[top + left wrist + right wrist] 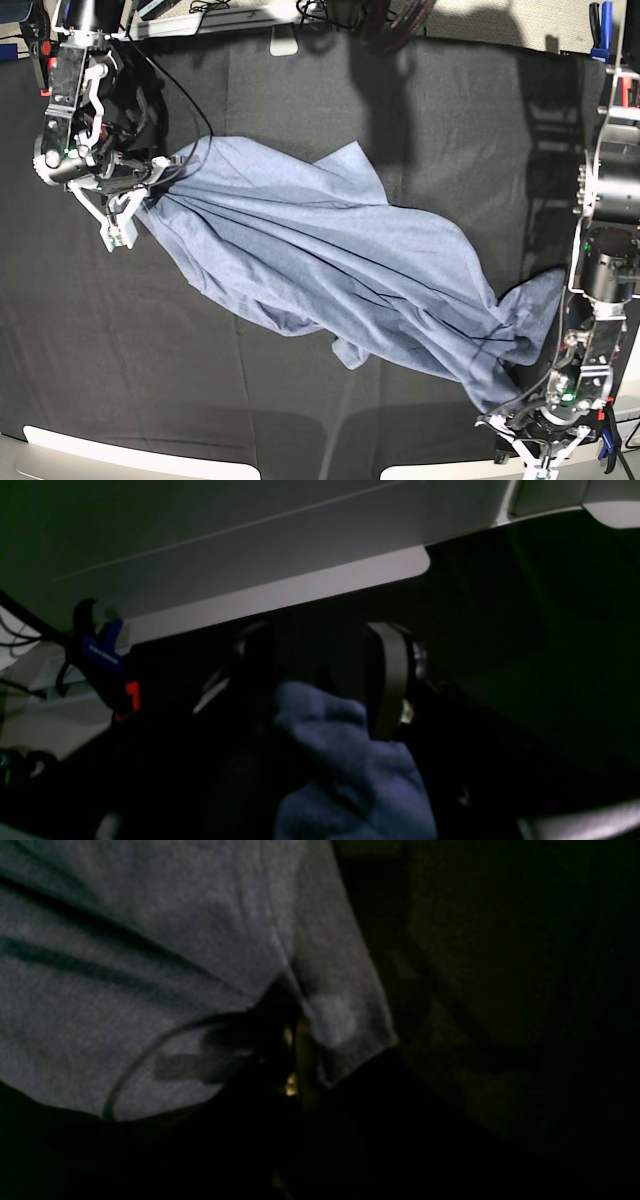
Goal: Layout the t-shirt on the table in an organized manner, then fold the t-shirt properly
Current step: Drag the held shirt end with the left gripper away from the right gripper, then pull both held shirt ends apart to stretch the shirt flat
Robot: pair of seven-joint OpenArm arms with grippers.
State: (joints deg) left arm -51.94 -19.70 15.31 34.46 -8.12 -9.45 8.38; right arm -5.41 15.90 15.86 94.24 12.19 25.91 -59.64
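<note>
- Overhead, base view: the t-shirt (330, 270) lies stretched in a long diagonal band across the table (300, 100), rumpled with lengthwise creases, no lettering showing.
- The right gripper (140, 180) sits at the shirt's upper far end, its jaws pinched on the fabric edge there.
- The left gripper (525, 400) sits at the shirt's opposite, near end, where the cloth bunches to a narrow tail; the jaws themselves are too small to read here.
- A blue clip (598, 25) stands at the table's far corner beyond the left arm.
- Left wrist view: dim. A wad of blue shirt cloth (345, 760) sits between the dark fingers (387, 680) of the left gripper (325, 680), jaws open. A blue and orange clip (107, 655) grips the table's edge behind.
- Right wrist view: very dark. Grey-blue shirt fabric (150, 965) fills the frame above the right gripper (292, 1040); a folded corner is clamped between its jaws, black table cloth (500, 990) beside the shirt.
</note>
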